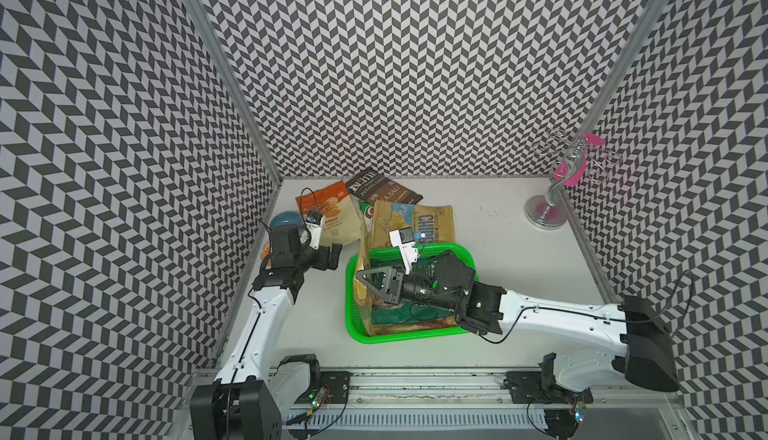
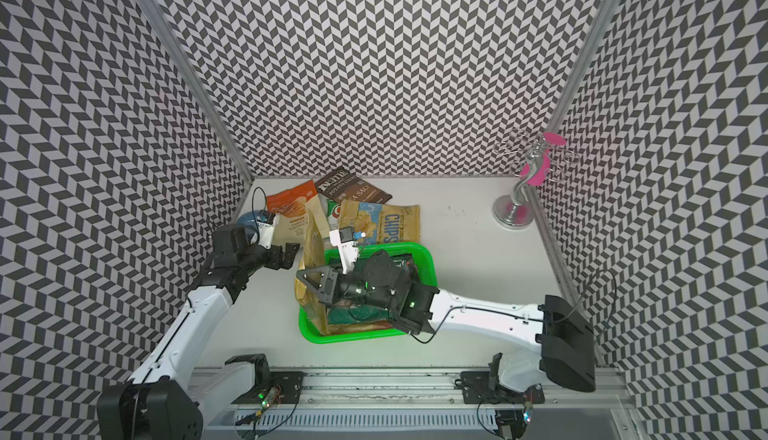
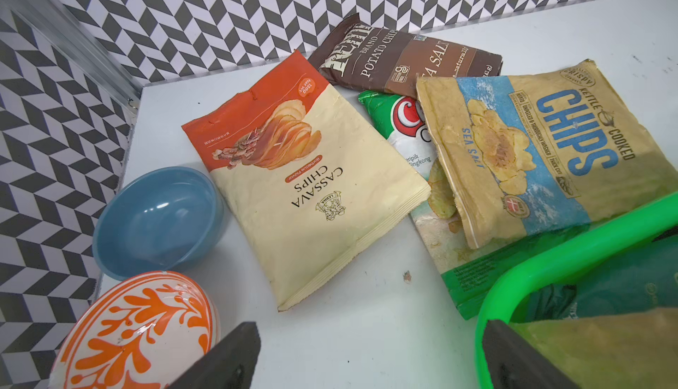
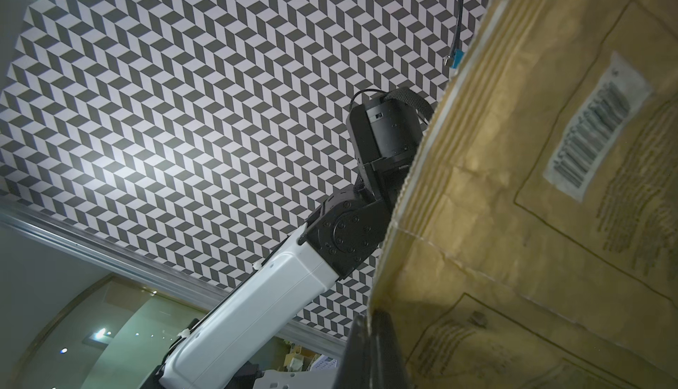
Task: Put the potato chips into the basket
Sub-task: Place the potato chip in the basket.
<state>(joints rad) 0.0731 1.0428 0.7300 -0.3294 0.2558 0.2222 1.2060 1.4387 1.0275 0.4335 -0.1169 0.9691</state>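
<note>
White tabletop — right gripper pinches an upright tan chip bag, long axis 12-to-6, against the green basket at its 9 o'clock wall — left gripper, spread and empty, hangs farther out toward 10 o'clock.

Green mesh basket — dark-green bag flat inside, tan bag upright on edge at one side. Beyond it, flat and overlapping — CHIPS bag, brown bag, green-white bag, orange-cream bag.

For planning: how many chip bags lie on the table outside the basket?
4: cassava bag by the blue bowl; brown bag at the back; green-white bag partly under the CHIPS bag by the basket. Others may be hidden.
</note>
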